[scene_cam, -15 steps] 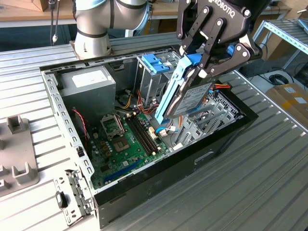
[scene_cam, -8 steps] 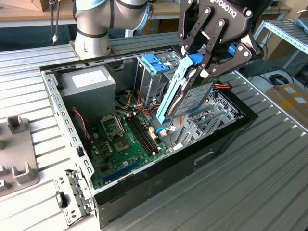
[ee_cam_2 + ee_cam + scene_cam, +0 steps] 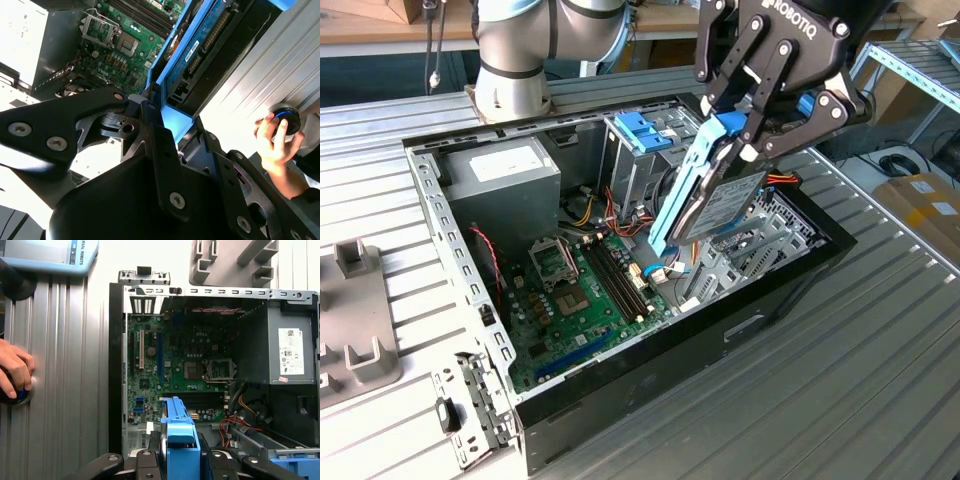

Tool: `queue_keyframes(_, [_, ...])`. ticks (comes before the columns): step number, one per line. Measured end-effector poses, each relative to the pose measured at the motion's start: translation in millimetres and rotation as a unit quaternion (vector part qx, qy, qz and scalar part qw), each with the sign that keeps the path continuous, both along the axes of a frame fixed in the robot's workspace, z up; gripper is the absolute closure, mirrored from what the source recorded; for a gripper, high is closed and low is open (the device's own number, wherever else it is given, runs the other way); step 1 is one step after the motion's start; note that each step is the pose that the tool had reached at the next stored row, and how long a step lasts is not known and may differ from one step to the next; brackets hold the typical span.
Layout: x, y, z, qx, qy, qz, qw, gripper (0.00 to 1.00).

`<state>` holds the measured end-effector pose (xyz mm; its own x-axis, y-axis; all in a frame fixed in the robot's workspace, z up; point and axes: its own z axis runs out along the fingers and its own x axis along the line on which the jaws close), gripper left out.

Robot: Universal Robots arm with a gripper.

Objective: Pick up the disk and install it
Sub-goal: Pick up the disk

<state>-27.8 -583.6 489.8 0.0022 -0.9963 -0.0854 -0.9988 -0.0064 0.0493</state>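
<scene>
Jaws clamped on the disk (image 3: 723, 200) at its blue carrier; it hangs tilted, on edge, above the open computer case (image 3: 450, 240), near the metal drive cage (image 3: 635, 165). Beside the case, a person's hand (image 3: 272, 145) rests on a round black knob (image 3: 286, 116) on the ribbed worktop (image 3: 820, 400).

End effector (image 3: 171, 119) gripping disk (image 3: 200, 46), hand (image 3: 274, 146) seemingly on knob (image 3: 286, 115)

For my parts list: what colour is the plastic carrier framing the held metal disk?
The carrier is light blue, best in the exterior view.
</scene>
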Motion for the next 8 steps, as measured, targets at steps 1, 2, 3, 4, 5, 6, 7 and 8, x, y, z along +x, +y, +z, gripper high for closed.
queue_keyframes(1, [0.6,0.0,-0.2,0.0,0.0,0.0,1.0,0.63])
queue_keyframes(2, [1.0,-0.1,-0.3,0.0,0.0,0.0,1.0,0.63])
queue_keyframes(3, [1.4,-0.1,-0.4,0.0,0.0,0.0,1.0,0.63])
queue_keyframes(4, [1.9,-0.1,-0.5,0.0001,0.0,0.0,1.0,0.63])
queue_keyframes(5, [2.5,-0.1,-0.6,0.0001,0.0,0.0,1.0,0.63])
queue_keyframes(6, [2.8,0.0,-0.6,0.0,0.0,0.0,1.0,0.63])
queue_keyframes(7, [3.8,-0.1,-0.8,0.0,0.0,0.0,1.0,0.63])
queue_keyframes(8, [4.5,-0.1,-1.0,0.0,0.0,0.0,1.0,0.63])
